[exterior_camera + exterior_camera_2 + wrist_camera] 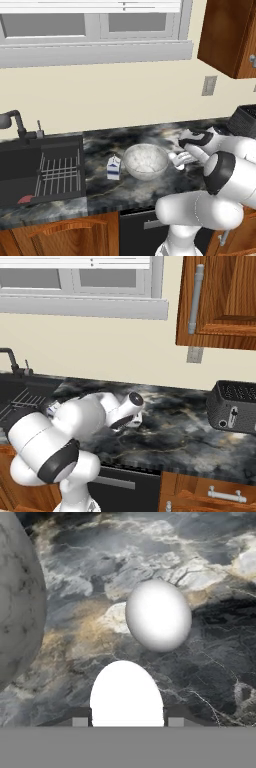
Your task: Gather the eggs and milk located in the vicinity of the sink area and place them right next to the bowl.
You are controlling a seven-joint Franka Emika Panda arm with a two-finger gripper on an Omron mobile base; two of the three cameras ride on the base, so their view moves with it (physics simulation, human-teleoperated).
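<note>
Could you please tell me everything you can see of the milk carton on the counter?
The milk carton is a small white box with a gabled top and blue markings on its front. It stands upright on the dark marbled counter, between the sink to its left and the marble bowl to its right. It sits close beside the bowl, but whether they touch cannot be told. It looks closed and undamaged; nothing grips it.

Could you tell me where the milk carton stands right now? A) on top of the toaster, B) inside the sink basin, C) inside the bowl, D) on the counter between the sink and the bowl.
D: the left base view shows the milk carton upright on the counter, with the sink to one side and the bowl to the other.
</note>
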